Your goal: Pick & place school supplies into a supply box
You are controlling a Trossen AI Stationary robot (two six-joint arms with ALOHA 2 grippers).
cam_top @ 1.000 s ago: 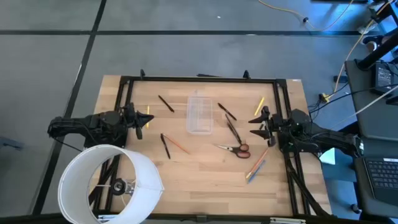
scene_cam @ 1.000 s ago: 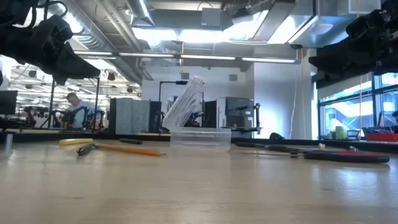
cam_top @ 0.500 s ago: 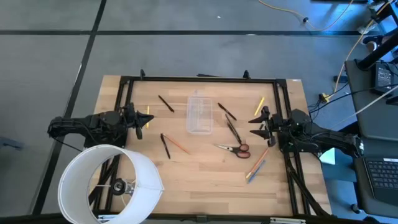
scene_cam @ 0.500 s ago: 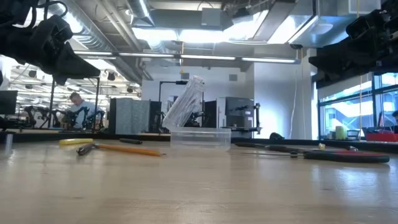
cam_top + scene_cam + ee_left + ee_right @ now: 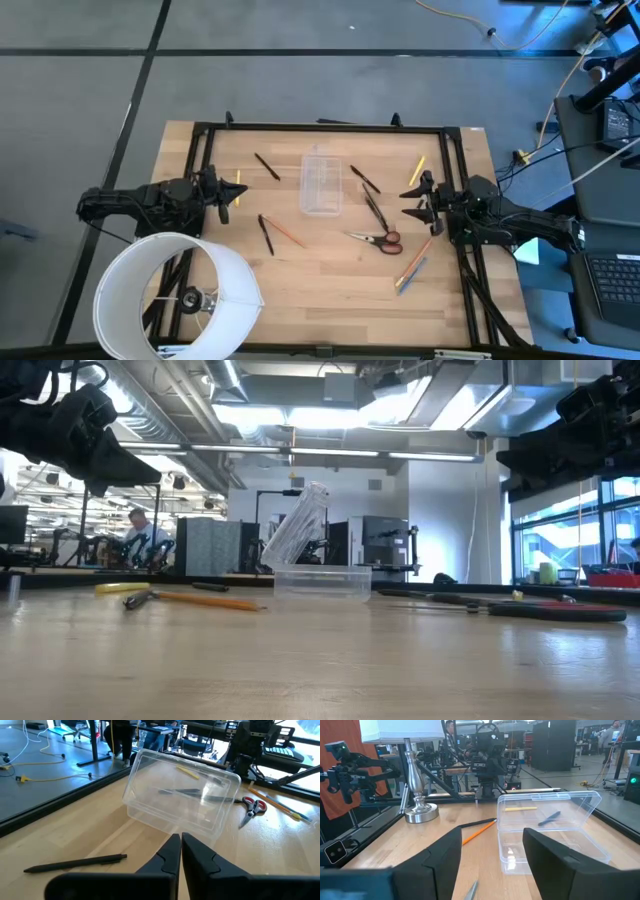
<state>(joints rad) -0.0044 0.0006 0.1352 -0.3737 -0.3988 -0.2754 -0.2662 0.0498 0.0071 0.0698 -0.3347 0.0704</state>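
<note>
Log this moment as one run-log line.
left tool: shut, empty, left table edge | right tool: open, empty, right edge | supply box: lid open, empty | scissors: on table

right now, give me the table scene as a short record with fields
supply box: clear supply box near table middle, lid open, nothing seen inside
scissors: red-handled scissors lying flat, right of the box
loose supplies: pens and pencils scattered on the table, all outside the box
left gripper: left gripper shut, empty, at left edge
right gripper: right gripper open, empty, at right edge
lamp: white lamp at near-left corner
</note>
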